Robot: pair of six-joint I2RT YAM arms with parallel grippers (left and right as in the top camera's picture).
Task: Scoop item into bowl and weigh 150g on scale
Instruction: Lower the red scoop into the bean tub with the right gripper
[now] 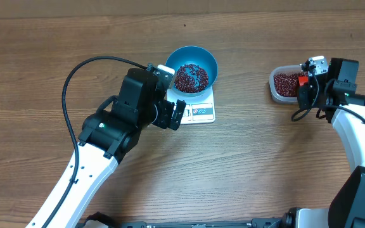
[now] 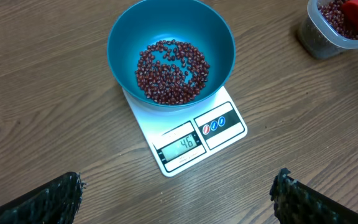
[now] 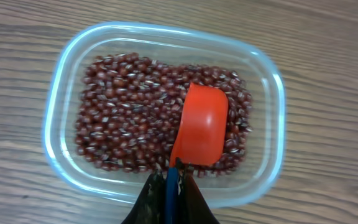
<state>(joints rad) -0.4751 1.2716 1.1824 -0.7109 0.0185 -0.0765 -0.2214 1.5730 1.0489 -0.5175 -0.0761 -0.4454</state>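
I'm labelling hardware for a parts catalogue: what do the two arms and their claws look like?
Both the left arm and right arm have white lower links and black joint housings. A black cable loops from the left arm. The left claw and right claw are black.

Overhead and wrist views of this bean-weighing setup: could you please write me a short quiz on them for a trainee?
1. True or false: the blue bowl stands on the scale.
2. What does the right gripper hold? A) the orange scoop B) the blue bowl C) nothing
3. Fill in: the scale's display reads ___.
Key: 1 true; 2 A; 3 46.
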